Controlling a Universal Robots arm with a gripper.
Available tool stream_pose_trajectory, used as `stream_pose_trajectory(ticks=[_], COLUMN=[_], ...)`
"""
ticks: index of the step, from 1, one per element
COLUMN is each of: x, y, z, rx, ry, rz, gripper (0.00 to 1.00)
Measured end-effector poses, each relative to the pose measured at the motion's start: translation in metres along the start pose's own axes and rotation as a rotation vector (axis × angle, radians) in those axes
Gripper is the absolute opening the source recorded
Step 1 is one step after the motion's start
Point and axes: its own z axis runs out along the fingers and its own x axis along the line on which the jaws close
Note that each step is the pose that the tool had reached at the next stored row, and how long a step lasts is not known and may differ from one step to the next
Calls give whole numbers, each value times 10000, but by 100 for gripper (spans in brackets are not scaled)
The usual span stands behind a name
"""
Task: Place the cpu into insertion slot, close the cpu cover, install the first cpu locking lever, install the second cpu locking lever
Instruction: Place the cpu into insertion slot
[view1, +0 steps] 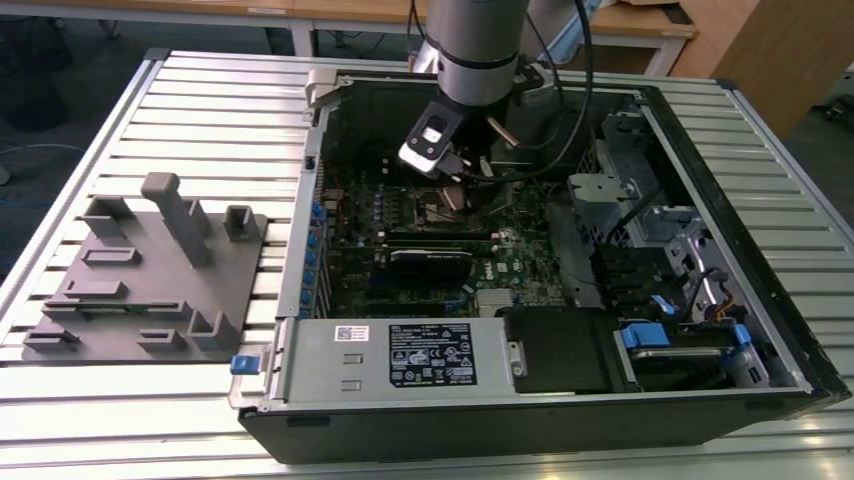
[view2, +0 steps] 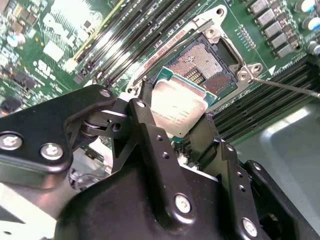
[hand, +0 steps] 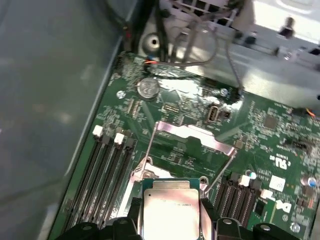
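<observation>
The cpu (view2: 180, 102) is clamped by opposite edges in the pincer (view2: 176, 109) above the insertion slot (view2: 201, 59). It is judged light, stiff and fragile.

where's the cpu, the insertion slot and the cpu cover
cpu (view2: 177, 107), second wrist view, middle of its metal top
insertion slot (view2: 201, 56), second wrist view, its exposed pin field
cpu cover (hand: 197, 136), first wrist view, bright bar of the raised frame
</observation>
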Motion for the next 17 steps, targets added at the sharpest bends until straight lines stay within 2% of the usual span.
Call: stream_pose_trajectory(ticks=[8,13,17], x=[4,22,27], y=[-13,-71,-83], z=[1,-4,-5], rx=[-8,-53,-84], ry=[7,135,179], rz=[85,235,559], gripper=[54,54,54])
